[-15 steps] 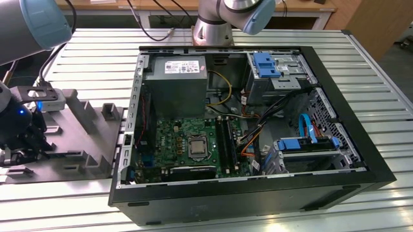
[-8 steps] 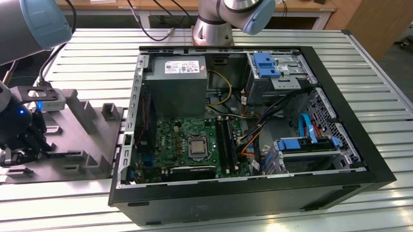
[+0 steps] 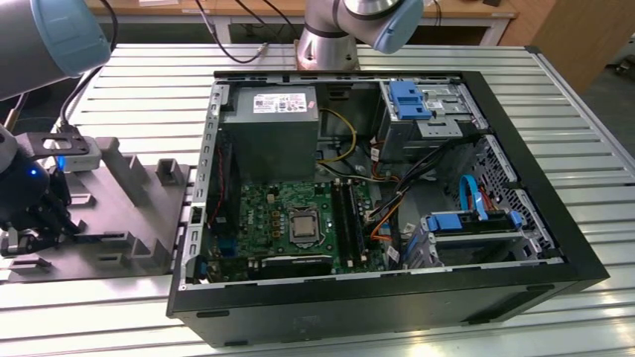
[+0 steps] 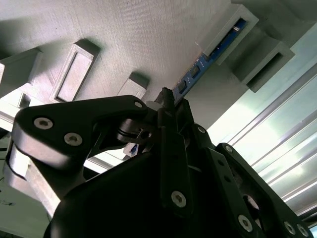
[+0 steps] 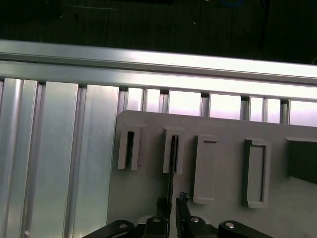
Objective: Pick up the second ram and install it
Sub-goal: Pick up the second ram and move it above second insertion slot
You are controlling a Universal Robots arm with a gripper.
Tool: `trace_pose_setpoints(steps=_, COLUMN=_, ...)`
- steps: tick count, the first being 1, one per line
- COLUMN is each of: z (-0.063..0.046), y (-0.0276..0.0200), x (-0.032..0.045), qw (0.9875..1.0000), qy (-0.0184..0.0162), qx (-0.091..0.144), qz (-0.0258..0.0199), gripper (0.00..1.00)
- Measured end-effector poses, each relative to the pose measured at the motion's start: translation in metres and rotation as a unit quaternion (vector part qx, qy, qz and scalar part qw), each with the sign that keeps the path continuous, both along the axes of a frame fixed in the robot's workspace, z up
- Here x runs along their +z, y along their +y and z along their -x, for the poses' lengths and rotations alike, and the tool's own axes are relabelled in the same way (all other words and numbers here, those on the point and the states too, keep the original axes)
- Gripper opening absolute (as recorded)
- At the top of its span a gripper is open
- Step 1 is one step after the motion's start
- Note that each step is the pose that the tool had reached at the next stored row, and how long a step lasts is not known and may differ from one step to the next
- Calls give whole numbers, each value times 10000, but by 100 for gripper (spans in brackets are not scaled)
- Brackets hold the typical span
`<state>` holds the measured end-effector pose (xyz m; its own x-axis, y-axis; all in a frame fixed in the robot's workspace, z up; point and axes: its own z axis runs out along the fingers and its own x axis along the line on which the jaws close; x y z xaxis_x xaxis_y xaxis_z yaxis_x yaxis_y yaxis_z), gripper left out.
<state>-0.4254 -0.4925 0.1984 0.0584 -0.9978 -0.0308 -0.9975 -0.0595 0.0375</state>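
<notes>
Blue ram stick in the grey holder, exterior view's left, looks light, stiff, fragile, best pinched on its flat sides; gripper straddles it, can't tell if clamped

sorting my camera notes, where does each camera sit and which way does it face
exterior view: off the arm, raised, looking down on the open computer case on the slatted table; shows the arm and the gripper at the grey fixture.
first wrist view: on the wrist, looking down past the gripper at the fixture's slots, the second ram edge-on in one.
second wrist view: on the wrist, looking along the gripper at the ram's blue face.
shared: both wrist views show gripper, ram and fixture.
</notes>
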Motion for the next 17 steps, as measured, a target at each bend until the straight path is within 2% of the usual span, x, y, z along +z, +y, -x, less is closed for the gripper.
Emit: trace_pose_setpoints(steps=17, z=0, y=-15, x=0, qw=10000, qy=0, qx=-8, qz=0, gripper=21)
